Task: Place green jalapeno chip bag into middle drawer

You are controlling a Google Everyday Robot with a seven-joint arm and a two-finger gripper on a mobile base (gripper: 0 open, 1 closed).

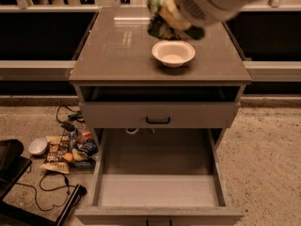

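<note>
The green jalapeno chip bag (pixel 162 13) is crinkled and held in the air above the back of the cabinet top, just behind the white bowl (pixel 173 53). My gripper (pixel 176 20) is shut on the bag; the white arm reaches in from the upper right and hides part of it. The middle drawer (pixel 157 189) is pulled wide open at the bottom of the view, its pale grey floor bare.
The grey cabinet top (pixel 117 51) carries the bowl. A closed drawer front with a black handle (pixel 158 120) sits above the open drawer. Snack packets (pixel 66 149), a small white bowl (pixel 37 146) and cables (pixel 51 185) lie on the floor at left.
</note>
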